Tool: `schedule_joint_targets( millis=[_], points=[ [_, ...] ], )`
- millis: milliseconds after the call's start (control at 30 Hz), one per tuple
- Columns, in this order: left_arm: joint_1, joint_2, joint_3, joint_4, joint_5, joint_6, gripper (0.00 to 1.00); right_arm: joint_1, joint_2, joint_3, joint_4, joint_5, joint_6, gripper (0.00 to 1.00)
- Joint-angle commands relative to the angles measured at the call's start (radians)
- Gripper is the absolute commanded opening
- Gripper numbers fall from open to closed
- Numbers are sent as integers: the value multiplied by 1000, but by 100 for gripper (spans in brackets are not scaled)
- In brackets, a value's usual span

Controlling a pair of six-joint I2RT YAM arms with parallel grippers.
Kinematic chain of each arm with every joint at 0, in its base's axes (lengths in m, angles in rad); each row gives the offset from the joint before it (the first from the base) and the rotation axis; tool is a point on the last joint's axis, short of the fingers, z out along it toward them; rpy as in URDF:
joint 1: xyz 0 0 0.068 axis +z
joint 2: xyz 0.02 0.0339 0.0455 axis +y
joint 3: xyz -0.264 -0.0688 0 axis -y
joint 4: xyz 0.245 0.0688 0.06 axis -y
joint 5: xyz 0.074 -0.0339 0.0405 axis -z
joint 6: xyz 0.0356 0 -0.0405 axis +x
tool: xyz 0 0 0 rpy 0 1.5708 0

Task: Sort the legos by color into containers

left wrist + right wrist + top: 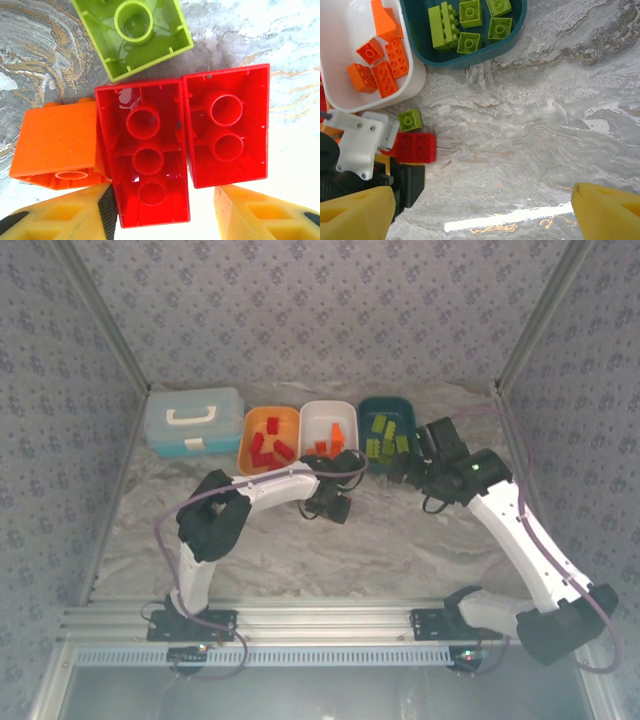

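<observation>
On the marble table lie a long red lego (pixel 145 150), a shorter red lego (pixel 227 132), a lime green lego, all hollow side up, and an orange lego on its side. My left gripper (pixel 162 200) is open around the long red one. Its left pad touches the brick and the right finger stands clear. That cluster, a green lego (pixel 410 120) beside a red lego (pixel 417 147), sits just in front of the white container (pixel 415 75). My right gripper (pixel 482 215) hangs wide open over bare table, below the teal container (pixel 470 59).
At the back stand the orange container (pixel 243 450) with red bricks, the white container (pixel 328 406) with orange bricks and the teal container (pixel 387 400) with green ones. A light blue case (pixel 193 420) sits to their left. Patterned walls close in the table.
</observation>
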State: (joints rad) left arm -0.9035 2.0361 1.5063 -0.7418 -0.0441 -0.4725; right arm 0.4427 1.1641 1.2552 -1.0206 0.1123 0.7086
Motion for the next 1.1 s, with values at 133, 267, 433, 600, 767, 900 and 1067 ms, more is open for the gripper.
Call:
schedule_joint_targets(
  millis=[133,267,433,600,767,900,1067],
  points=[
    [-8,31,33,-46,-25,15,43,-15,5,1,10,-11,-6,94],
    [-12,32,32,-57,-38,22,44,-24,15,5,19,-16,-5,93],
    [-17,34,32,-60,-42,23,44,-30,22,14,21,-13,-4,94],
    [-19,-16,25,-70,-35,26,36,-38,20,4,14,-17,-3,93],
    [-20,-85,14,-95,-34,22,34,-47,23,-14,37,-32,2,93],
    [-20,-165,9,-129,-33,4,33,-50,39,-8,49,-40,-3,93],
    [14,-261,41,-209,-29,-29,34,-50,76,-37,121,-162,-58,93]
  ],
)
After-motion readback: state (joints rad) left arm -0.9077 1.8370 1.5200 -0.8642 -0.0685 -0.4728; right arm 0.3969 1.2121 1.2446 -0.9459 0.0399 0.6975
